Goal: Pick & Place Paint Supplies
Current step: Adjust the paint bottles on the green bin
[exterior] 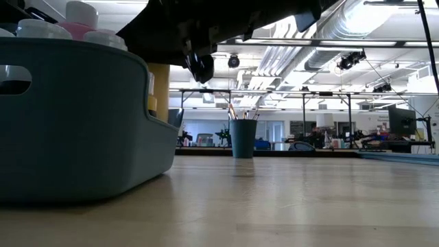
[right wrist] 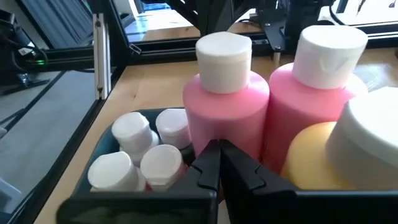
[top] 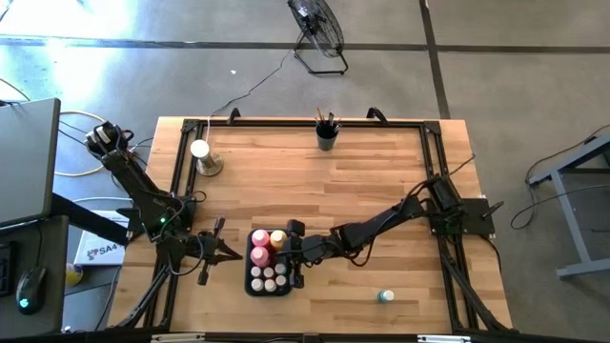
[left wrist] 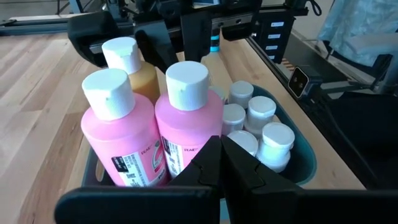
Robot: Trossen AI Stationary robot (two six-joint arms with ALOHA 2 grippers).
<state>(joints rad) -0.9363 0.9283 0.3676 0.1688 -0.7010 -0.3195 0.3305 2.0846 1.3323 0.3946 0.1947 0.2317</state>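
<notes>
A dark bin (top: 251,286) near the table's (top: 381,191) front edge holds two pink bottles (left wrist: 118,134), a yellow bottle (top: 277,238) and a cluster of small white-capped bottles (left wrist: 261,127). The pink bottles carry white labels whose print is too small to read. The left gripper (left wrist: 222,152) and the right gripper (right wrist: 217,155) sit on opposite sides of the bin, both pinched closed and empty. One small bottle (top: 384,296) lies alone toward the right. Brushes (top: 325,120) stand in a cup (exterior: 243,138) at the far edge.
</notes>
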